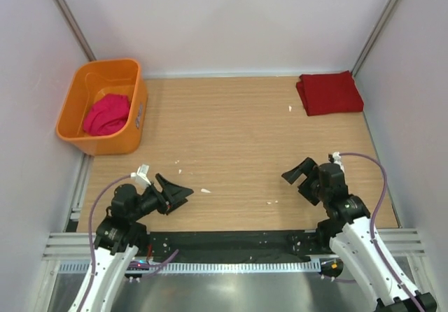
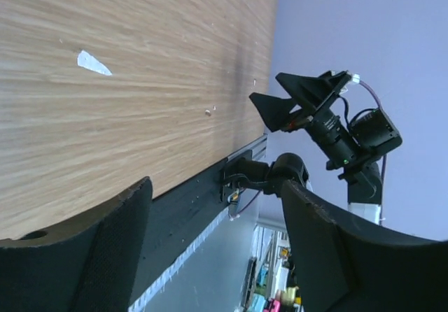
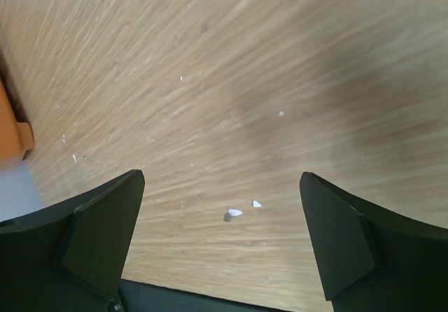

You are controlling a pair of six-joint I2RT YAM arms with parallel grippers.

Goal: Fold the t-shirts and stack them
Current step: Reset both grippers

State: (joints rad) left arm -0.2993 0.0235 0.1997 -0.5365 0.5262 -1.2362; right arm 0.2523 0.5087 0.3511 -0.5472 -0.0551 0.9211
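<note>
The red shirt [image 1: 330, 93] lies folded. The pink shirt [image 1: 107, 114] sits crumpled in the tub [image 1: 77, 91], unfolded and unstacked. The left gripper [image 1: 180, 194] and right gripper [image 1: 294, 185] gape empty.

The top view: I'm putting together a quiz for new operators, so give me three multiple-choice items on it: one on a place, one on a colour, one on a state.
1. Where does the magenta-pink t-shirt lie?
A. in the orange tub
B. hung on the wall
C. on the floor

2. What colour is the folded t-shirt at the far right corner of the table?
A. blue
B. dark red
C. white

3. How do the left gripper and right gripper stand?
A. both shut on cloth
B. one shut on cloth, one open
C. both open, holding nothing

Key:
1 A, it lies bunched inside the tub.
2 B, the neat square is crimson.
3 C, each wrist view shows spread fingers with nothing held between them.
</note>
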